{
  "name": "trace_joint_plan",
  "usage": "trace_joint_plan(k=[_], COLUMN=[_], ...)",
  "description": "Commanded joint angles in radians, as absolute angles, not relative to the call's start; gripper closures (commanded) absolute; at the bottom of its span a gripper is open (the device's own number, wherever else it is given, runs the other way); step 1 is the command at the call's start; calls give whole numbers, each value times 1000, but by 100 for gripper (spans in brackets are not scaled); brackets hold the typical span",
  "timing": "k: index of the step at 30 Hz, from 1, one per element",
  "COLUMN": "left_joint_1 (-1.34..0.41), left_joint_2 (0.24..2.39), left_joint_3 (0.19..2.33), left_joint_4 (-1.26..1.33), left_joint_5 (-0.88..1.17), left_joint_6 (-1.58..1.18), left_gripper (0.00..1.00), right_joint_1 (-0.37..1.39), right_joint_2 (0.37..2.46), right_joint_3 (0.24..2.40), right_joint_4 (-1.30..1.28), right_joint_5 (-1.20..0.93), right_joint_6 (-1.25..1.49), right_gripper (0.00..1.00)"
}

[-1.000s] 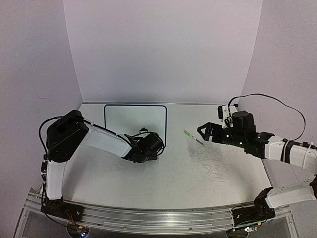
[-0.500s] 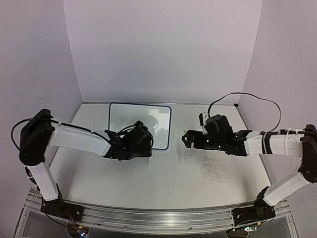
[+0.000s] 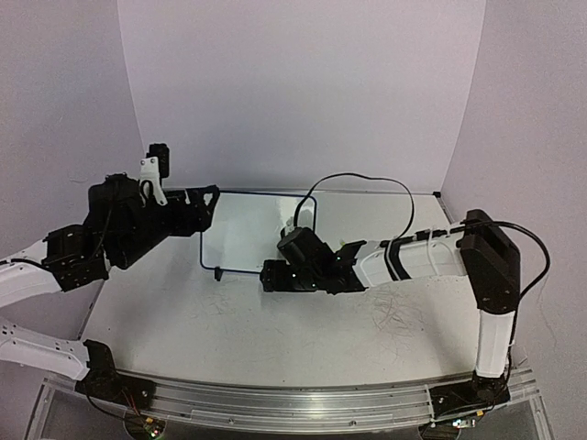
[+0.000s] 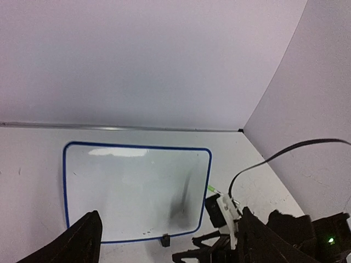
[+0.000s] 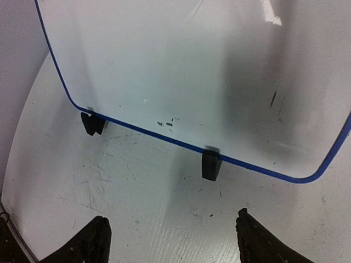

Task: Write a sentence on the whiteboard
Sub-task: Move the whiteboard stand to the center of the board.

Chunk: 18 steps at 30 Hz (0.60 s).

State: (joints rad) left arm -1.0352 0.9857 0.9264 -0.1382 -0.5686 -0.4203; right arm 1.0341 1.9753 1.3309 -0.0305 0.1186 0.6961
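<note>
Right wrist view: my right claw (image 5: 171, 215) hangs released and empty, fingers spread over the scuffed table (image 5: 148, 192) just in front of the whiteboard (image 5: 181, 71), which rests on its two black feet (image 5: 210, 164). My left claw (image 4: 170, 212) is released too, raised beside the board's left edge

The whiteboard (image 3: 252, 229) sits on the table (image 3: 183, 321) left of centre and toward the back wall, with its two feet (image 5: 210, 164) along the near edge. The left gripper (image 3: 206, 206) hangs off the board's left rim, raised and well apart from it. The right gripper (image 3: 269, 275) sits low just before the near edge, facing the feet, with scribble marks (image 3: 394, 316) on the tabletop to its right.
</note>
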Motion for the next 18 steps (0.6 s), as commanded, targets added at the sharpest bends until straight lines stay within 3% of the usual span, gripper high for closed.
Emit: trace_joint_plan(k=[1, 7, 15, 18], left_joint_1=[-1029, -1029, -1029, -1029], left_joint_2=[903, 877, 821, 794], left_joint_3=[927, 934, 918, 916], left_joint_4=[-157, -184, -218, -227], left_joint_5=[-645, -615, -592, -594], left_joint_6=[-278, -228, -222, -225], left_gripper=[12, 12, 11, 11], right_joint_1=[1063, 1063, 1064, 1062], right_joint_2=[2044, 2118, 2210, 2241], right_joint_3=[1402, 1447, 1561, 1593], right_joint_4=[-102, -122, -152, -158], right_joint_5=[190, 287, 346, 380], right_joint_6=[762, 779, 761, 758], right_gripper=[25, 35, 38, 44])
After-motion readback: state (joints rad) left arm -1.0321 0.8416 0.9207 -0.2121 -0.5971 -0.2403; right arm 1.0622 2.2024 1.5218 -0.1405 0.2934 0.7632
